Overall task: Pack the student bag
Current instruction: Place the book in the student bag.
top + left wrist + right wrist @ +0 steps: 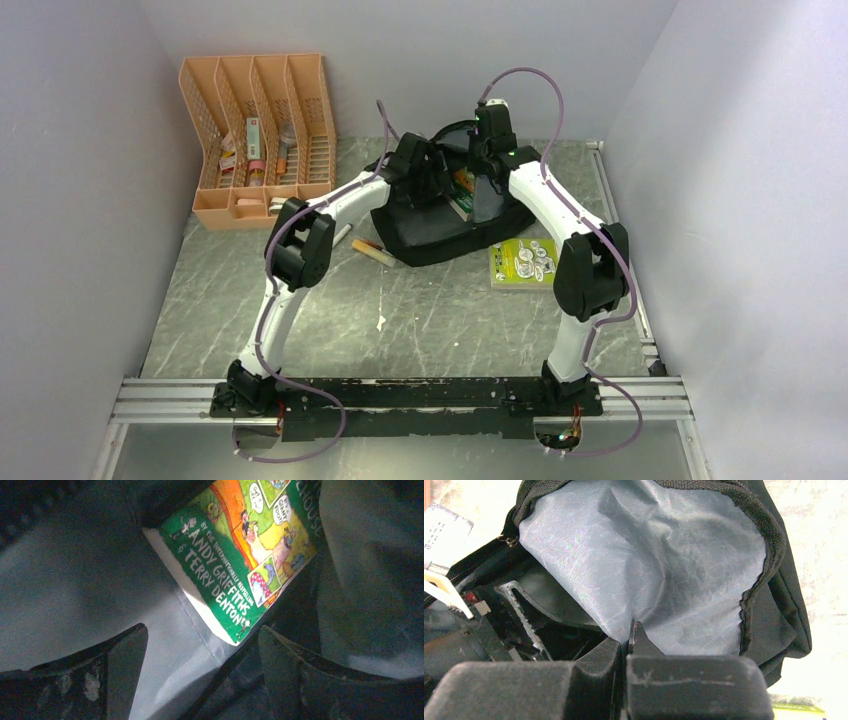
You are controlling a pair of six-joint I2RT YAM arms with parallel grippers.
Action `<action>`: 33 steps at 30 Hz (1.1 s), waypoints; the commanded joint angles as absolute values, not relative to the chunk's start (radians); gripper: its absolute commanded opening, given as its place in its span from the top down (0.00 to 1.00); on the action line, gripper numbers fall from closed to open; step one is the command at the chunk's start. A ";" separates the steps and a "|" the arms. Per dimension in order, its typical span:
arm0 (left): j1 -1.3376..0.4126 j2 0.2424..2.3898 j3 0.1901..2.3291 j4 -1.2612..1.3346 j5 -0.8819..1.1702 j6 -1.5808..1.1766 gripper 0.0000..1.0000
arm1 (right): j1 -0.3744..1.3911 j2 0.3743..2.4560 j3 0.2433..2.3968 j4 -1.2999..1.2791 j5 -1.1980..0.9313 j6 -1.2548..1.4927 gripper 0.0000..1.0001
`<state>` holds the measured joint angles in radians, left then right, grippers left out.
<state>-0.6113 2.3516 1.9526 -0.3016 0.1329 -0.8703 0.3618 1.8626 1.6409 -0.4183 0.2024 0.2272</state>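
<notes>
Student bag (430, 243): large black soft fabric backpack with grey lining (649, 555), lying at the rear centre of the grey marbled table (400, 320), mouth open. Left gripper (200, 675): inside the opening, jaws apart, empty; a green illustrated paperback book (235, 565) lies just beyond its tips against the lining. Right gripper (630, 642): jaws together, pinching the lining at the rim. Orange mesh desk organiser (260, 140): rear left, well apart.

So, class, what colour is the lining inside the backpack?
The lining is pale grey, clearest in the right wrist view.
</notes>
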 commanded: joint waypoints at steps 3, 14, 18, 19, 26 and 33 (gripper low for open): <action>-0.618 2.276 1.907 -0.253 0.187 -0.883 0.23 | 0.365 1.797 1.623 -0.383 0.198 0.233 1.00; -0.621 2.358 1.963 -0.151 0.216 -0.948 0.47 | 0.369 1.790 1.623 -0.391 0.167 0.249 1.00; -0.625 2.411 2.011 -0.131 0.235 -0.971 0.50 | 0.371 1.794 1.627 -0.394 0.159 0.251 1.00; -0.628 2.429 2.026 -0.133 0.240 -0.975 0.51 | 0.371 1.794 1.628 -0.395 0.159 0.251 1.00; -0.644 2.432 2.028 -0.112 0.241 -0.967 0.47 | 0.372 1.789 1.620 -0.393 0.175 0.241 1.00; -0.643 2.278 1.877 -0.066 0.168 -0.916 0.43 | 0.372 1.787 1.601 -0.379 0.179 0.241 1.00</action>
